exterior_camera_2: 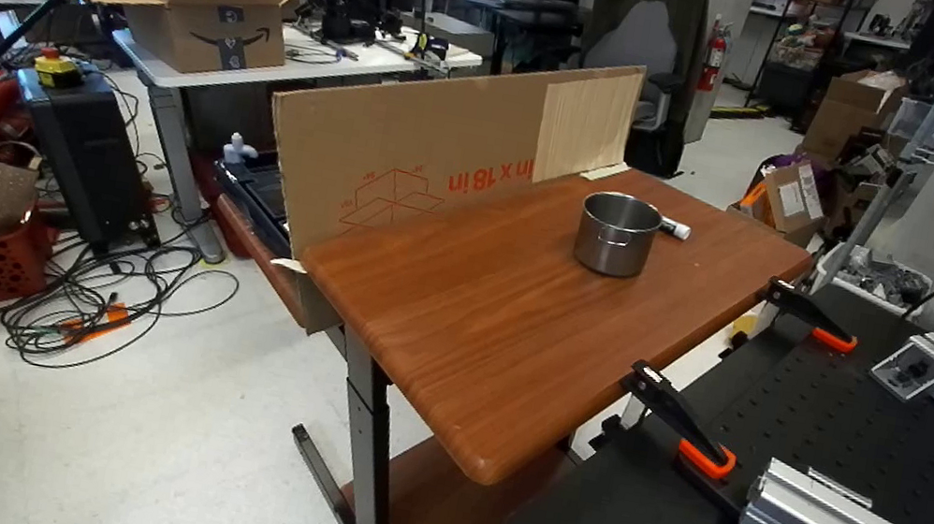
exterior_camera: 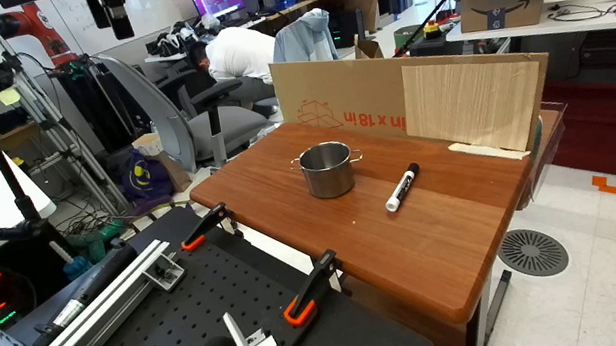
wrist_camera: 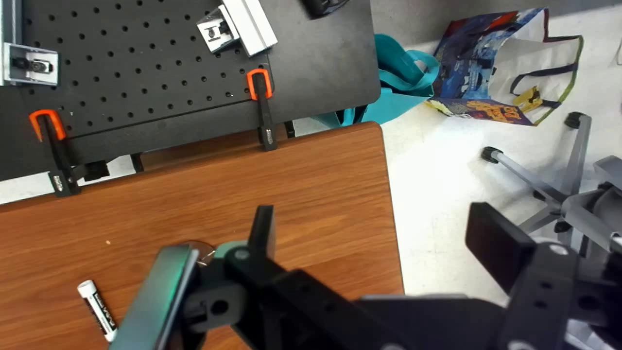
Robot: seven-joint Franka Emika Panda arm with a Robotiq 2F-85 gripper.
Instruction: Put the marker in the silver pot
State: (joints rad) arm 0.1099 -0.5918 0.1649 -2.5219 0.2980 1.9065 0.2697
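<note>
The marker (exterior_camera: pixel 402 187) is white with a black cap and lies on the brown table. Its white end (exterior_camera_2: pixel 674 229) shows behind the pot in an exterior view, and its body (wrist_camera: pixel 99 311) is at lower left in the wrist view. The silver pot (exterior_camera: pixel 329 174) stands upright to the marker's left; it also shows in an exterior view (exterior_camera_2: pixel 613 241). In the wrist view only a wire handle (wrist_camera: pixel 208 253) shows; the gripper hides the rest. My gripper (wrist_camera: pixel 373 214) is open and empty, high above the table's end edge. Part of it (exterior_camera: pixel 108 10) hangs at the top of an exterior view.
A cardboard panel (exterior_camera: pixel 345 94) stands along the table's (exterior_camera: pixel 293 236) far edge. Black clamps with orange pads (exterior_camera: pixel 313 291) stick up at the near edge, beside a black perforated board (exterior_camera: pixel 184 326) with aluminium rails. A grey chair (exterior_camera: pixel 221 125) stands beyond the table's end.
</note>
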